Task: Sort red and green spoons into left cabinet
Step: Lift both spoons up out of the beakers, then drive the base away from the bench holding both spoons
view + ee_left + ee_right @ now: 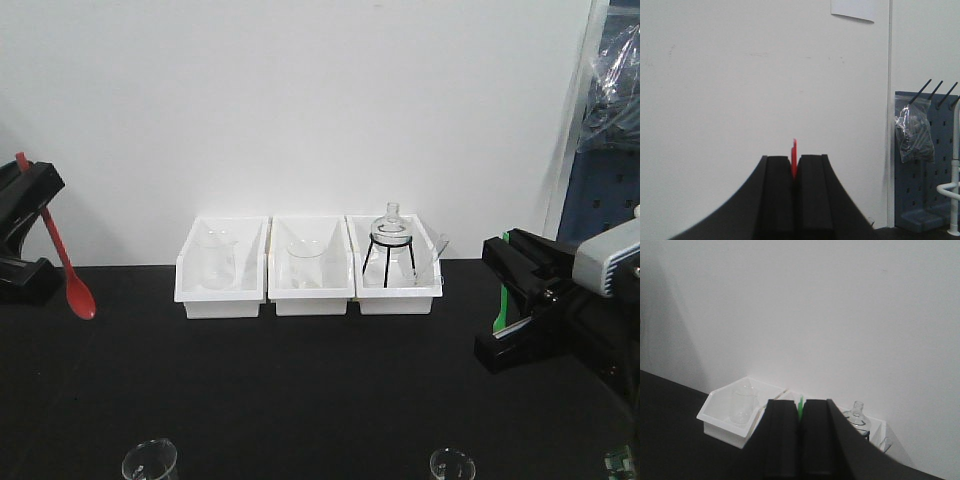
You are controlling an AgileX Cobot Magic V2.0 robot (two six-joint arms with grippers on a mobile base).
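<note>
In the front view the red spoon (62,250) hangs handle up and bowl down at the far left, above the black table. My left gripper (35,190) is shut on its upper handle. The left wrist view shows a sliver of that red spoon (794,152) sticking up between the shut fingers of the left gripper (794,167). At the right, my right gripper (512,262) is shut on the green spoon (499,305), which is mostly hidden by the fingers. The right wrist view shows a strip of green spoon (800,406) pinched in the right gripper (800,412). The left cabinet is out of view.
Three white bins (222,296) stand in a row at the back of the black table (300,390); two hold glass beakers, and the right one holds a flask on a black tripod (391,240). Two glass rims (150,460) show at the front edge. A blue pegboard (605,190) is at the right.
</note>
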